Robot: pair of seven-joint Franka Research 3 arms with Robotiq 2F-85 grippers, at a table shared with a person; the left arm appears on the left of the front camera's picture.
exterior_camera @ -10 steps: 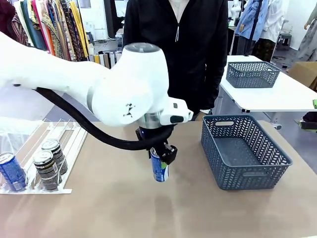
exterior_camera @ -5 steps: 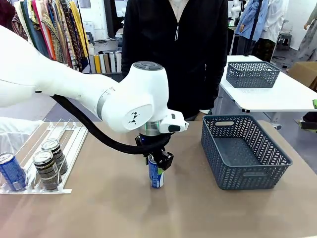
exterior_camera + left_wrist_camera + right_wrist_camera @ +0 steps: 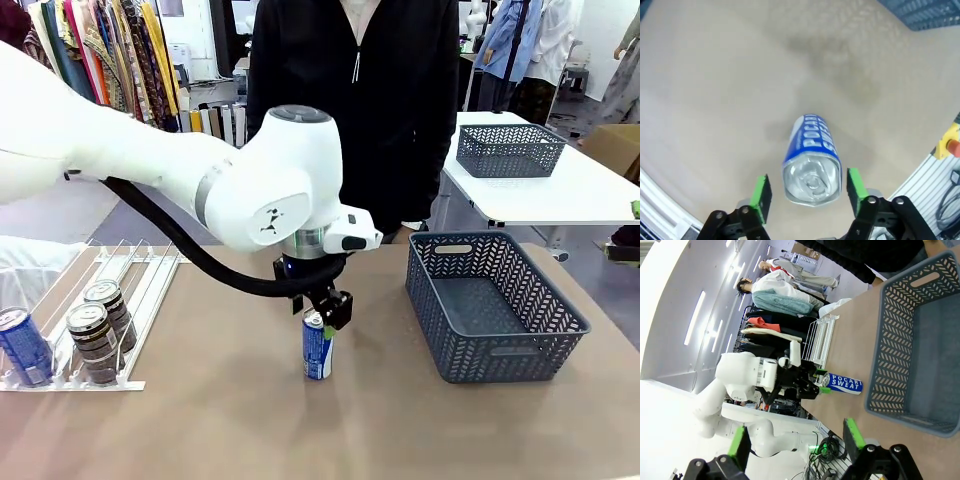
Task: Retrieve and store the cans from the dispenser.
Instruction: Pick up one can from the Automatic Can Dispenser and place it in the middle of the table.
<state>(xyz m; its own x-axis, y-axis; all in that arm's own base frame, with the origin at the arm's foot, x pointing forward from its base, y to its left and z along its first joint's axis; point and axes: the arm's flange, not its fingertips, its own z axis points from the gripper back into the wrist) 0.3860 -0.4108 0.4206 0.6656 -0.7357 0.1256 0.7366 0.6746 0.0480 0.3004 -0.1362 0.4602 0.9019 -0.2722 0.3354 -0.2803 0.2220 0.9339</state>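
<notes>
L gripper (image 3: pixel 807 194) jaws wide astride upright blue can (image 3: pixel 317 350), left of basket (image 3: pixel 510 350): lift straight, don't nudge.

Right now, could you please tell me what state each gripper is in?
Left gripper: open, jaws either side of the upright blue can, not gripping it.
Right gripper: open, holding nothing.
</notes>
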